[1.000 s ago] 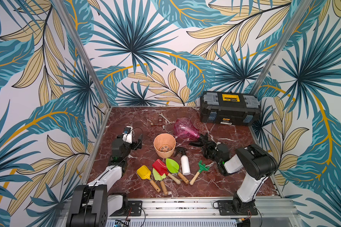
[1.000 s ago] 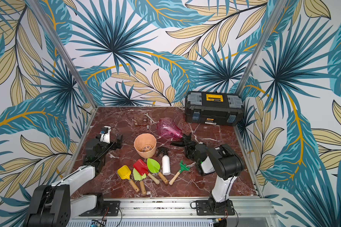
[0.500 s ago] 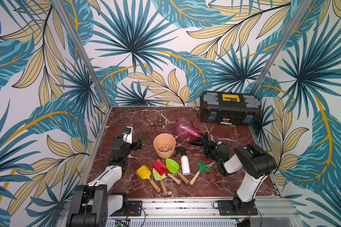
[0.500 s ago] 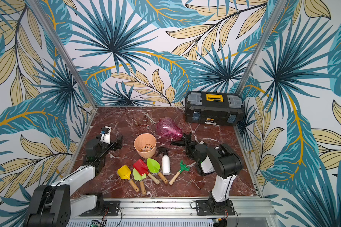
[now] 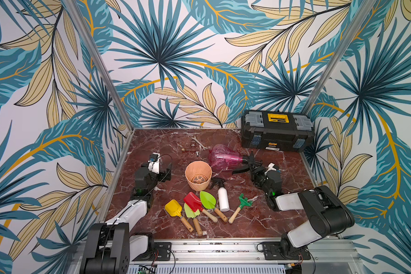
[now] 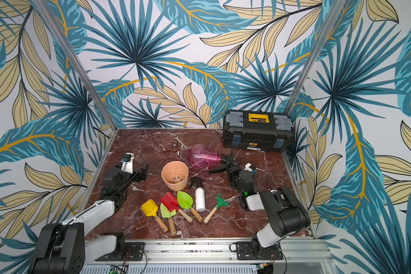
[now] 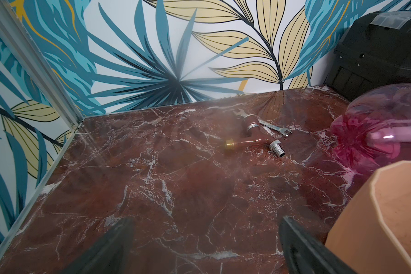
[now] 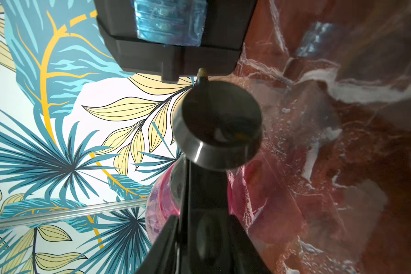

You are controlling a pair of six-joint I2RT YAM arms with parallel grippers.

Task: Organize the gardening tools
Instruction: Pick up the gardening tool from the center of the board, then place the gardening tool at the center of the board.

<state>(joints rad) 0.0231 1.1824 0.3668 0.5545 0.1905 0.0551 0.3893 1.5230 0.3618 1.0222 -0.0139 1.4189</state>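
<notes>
Where the red-brown marble table (image 5: 259, 220) meets the back wall, a black-and-yellow plastic toolbox (image 5: 277, 134) stands in the right rear corner, lid down.

The right tool (image 5: 254, 166) is clamped on the black sprayer head of the translucent pink spray bottle (image 5: 223, 157). This bottle lies on its side behind centre, with its base pointing away from that arm. The left tool (image 7: 205, 219) hangs over bare table at the left, jaws wide, holding nothing.

A peach plastic flower pot (image 5: 205, 170) sits upright just in front of the pink bottle. The white spray bottle with black trigger (image 5: 223, 200) lies beside the pot.

Five wooden-handled tools are fanned at front centre:
- yellow scoop (image 5: 173, 208)
- red shovel (image 5: 192, 201), overlapping a lime-green trowel (image 5: 190, 212)
- second lime-green trowel (image 5: 207, 199)
- dark-green rake (image 5: 244, 200), right of the white bottle

A silver metal wrench (image 5: 198, 141) and small metal fittings (image 5: 190, 148) lie near the back wall.
</notes>
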